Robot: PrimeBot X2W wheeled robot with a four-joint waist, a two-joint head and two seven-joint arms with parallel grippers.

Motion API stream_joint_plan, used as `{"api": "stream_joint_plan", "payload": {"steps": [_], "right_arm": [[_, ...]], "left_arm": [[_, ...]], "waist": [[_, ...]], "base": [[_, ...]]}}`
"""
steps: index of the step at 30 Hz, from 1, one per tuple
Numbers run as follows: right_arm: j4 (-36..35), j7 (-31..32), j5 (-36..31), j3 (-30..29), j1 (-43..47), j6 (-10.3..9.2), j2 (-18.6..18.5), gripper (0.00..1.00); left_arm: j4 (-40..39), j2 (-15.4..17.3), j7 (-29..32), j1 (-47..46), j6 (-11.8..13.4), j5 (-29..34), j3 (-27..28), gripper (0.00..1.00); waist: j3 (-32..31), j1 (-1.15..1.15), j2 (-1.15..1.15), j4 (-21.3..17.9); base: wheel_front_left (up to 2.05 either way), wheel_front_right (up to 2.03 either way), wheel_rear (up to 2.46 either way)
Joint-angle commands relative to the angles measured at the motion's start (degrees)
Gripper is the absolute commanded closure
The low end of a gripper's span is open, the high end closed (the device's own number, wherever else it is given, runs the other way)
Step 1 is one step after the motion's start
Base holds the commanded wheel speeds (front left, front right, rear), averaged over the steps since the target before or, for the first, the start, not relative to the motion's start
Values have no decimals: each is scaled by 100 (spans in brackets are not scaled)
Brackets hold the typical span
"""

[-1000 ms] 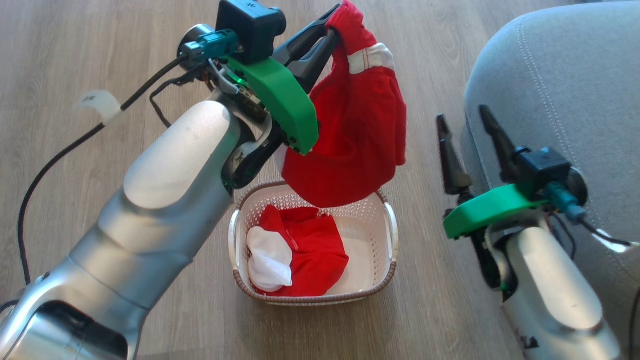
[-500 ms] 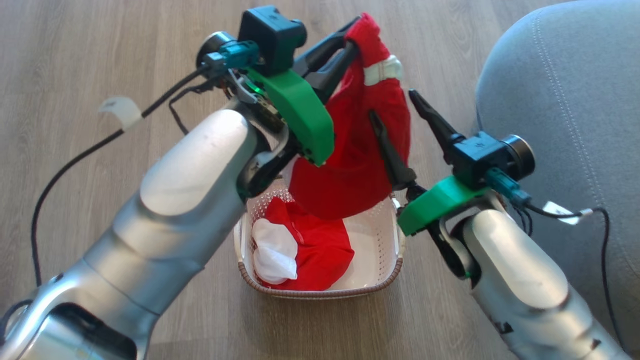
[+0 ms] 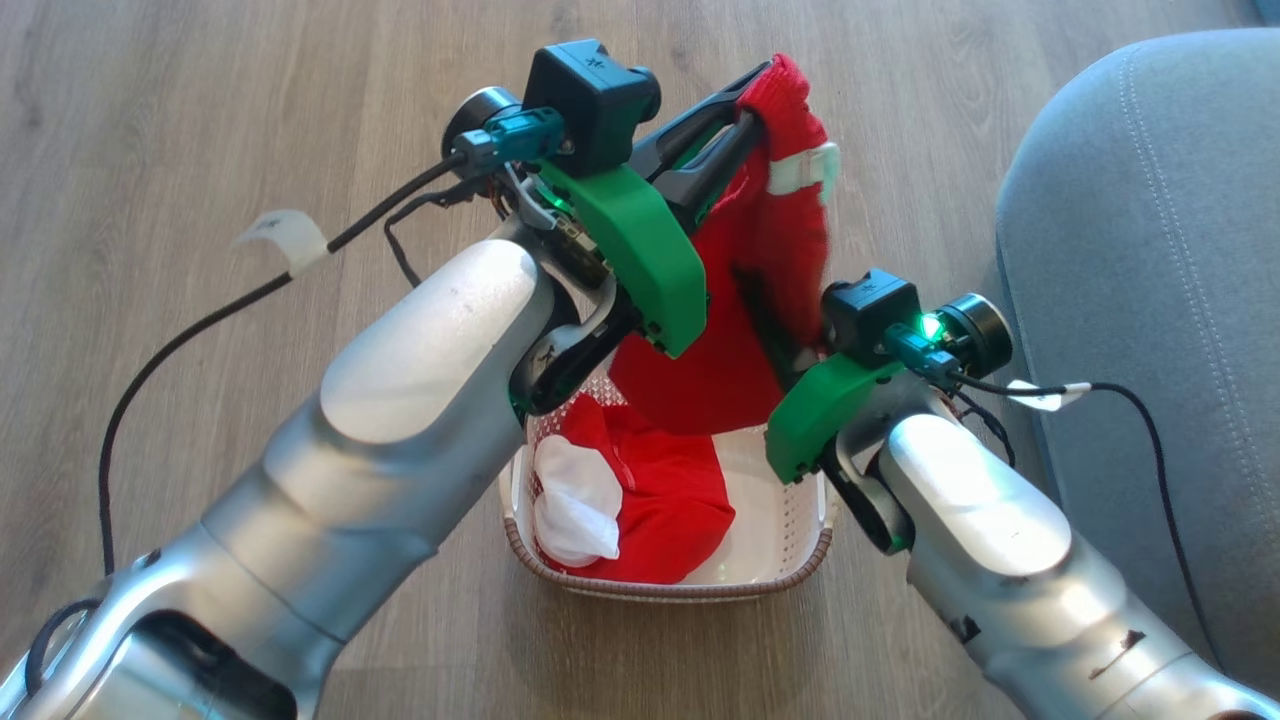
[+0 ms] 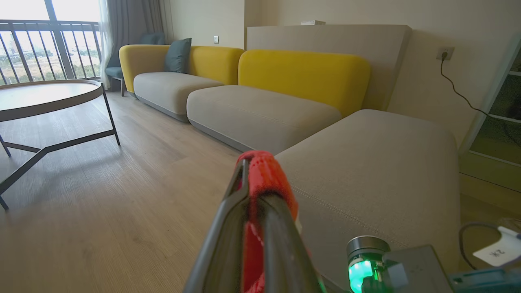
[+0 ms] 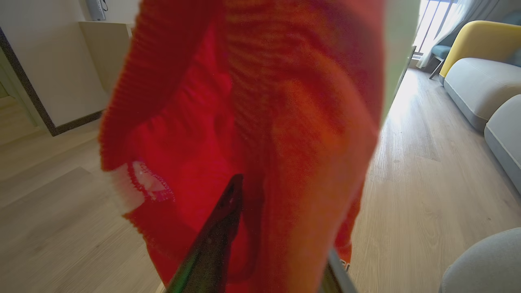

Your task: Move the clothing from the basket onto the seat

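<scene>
Clothing (image 3: 790, 250) hangs at upper centre over the basket (image 3: 690, 592), clamped in the left gripper (image 3: 755, 95), seemingly so the right gripper (image 5: 272, 203), its hold unclear, can straddle the folds.

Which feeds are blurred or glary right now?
Right wrist view: garment too close, blurred. Left wrist view: background sharp, left fingers soft, window blown out. Head view: sharp, glare on the left forearm.

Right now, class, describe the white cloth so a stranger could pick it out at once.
Left of the grey seat, a cream basket stands on the wooden floor. At its left end the white cloth lies against a red garment. It alone is all white; its neighbours are red.
</scene>
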Motion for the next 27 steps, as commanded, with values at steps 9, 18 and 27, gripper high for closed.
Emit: {"api": "stream_joint_plan", "payload": {"steps": [9,18,27], "right_arm": [[-235,-28,124,-67,-138,41,148,100],[-642,-28,120,-465,137,41,-63,100],[-1037,-28,110,-909,413,41,-198,100]], "left_arm": [[19,153,-254,-114,-22,-76,140,0],[221,298,-443,16,-36,-241,-147,0],[238,514,-645,105,-38,-526,-491,0]], "waist": [[49,0,0,-79],[104,0,0,-312],[95,0,0,-563]], "base": [[0,0,0],[0,0,0],[0,0,0]]}}
